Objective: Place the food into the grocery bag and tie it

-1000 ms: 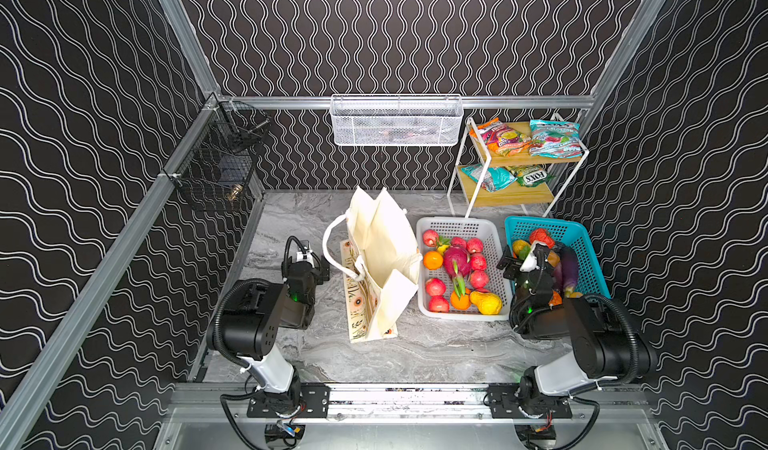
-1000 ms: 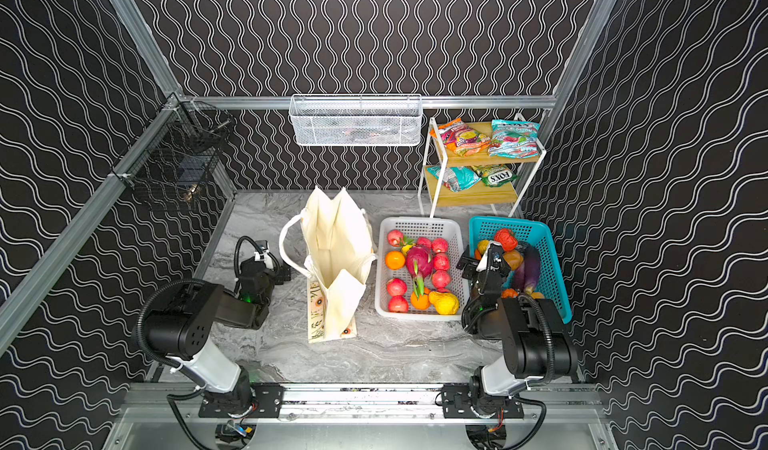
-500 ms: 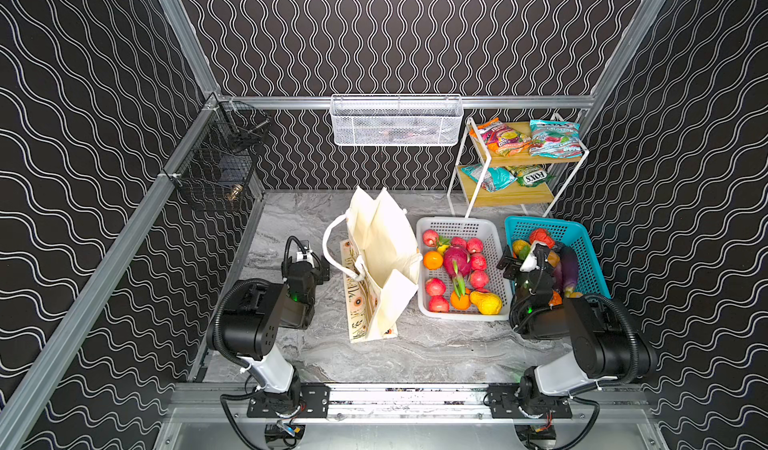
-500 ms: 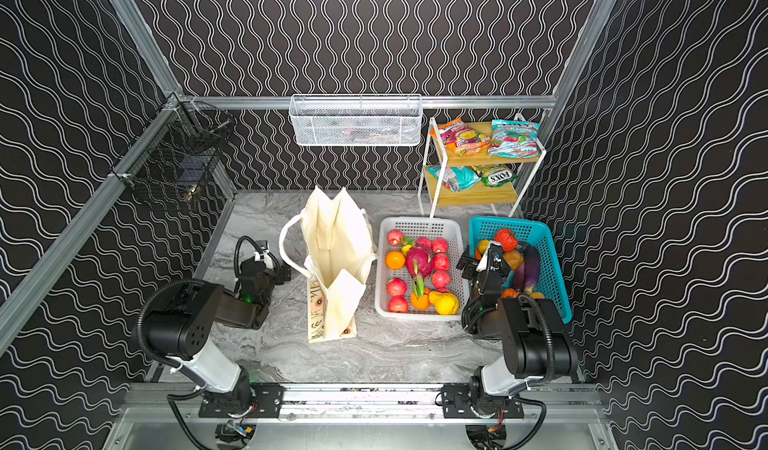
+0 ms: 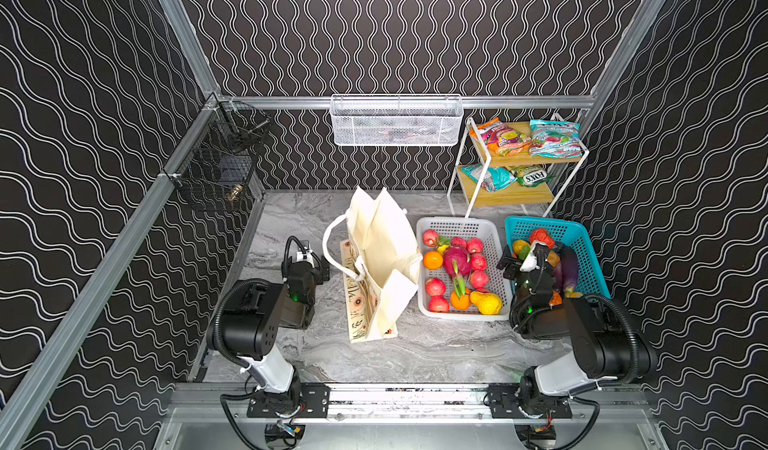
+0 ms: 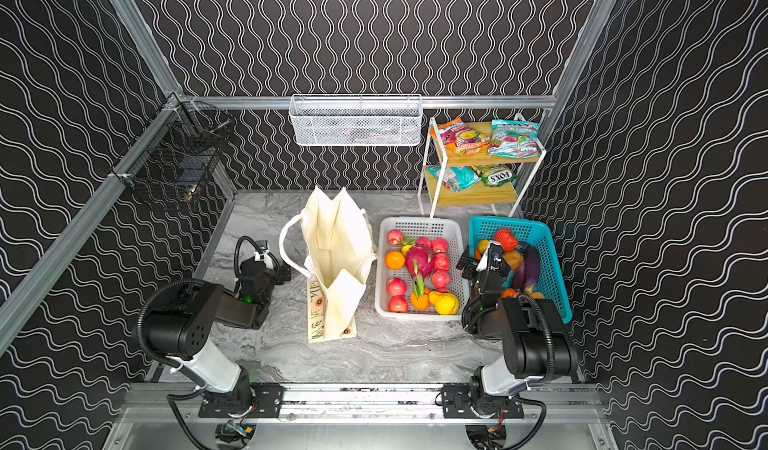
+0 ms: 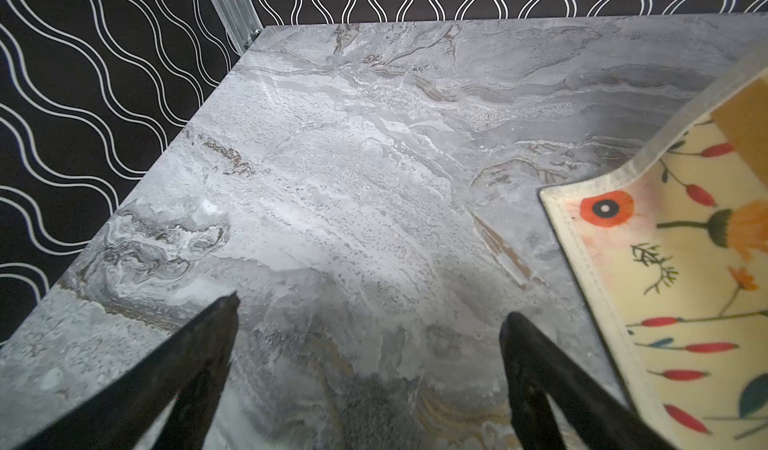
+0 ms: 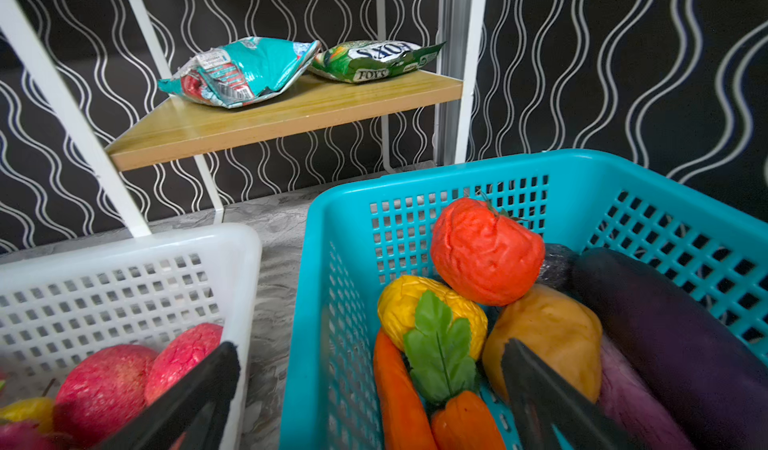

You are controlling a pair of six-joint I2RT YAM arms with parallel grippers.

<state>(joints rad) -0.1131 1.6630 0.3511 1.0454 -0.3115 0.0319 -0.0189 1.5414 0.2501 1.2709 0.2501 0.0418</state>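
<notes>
No shift since earlier: grocery bag (image 7: 685,260) beside parted left fingers (image 7: 191,364).

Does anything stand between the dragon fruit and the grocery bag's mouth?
Yes, a loose orange. Besides it, only the side wall of the white basket and the upright rim of the grocery bag lie between; the dragon fruit must go over both.

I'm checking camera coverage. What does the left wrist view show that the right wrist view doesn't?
Left wrist only: the bag, its floral side. Right wrist only: the white basket, the teal basket with a tomato and eggplant, and a shelf holding a teal packet. Both: the table, the wall, and a gripper, left gripper or right gripper, with jaws open and empty.
</notes>
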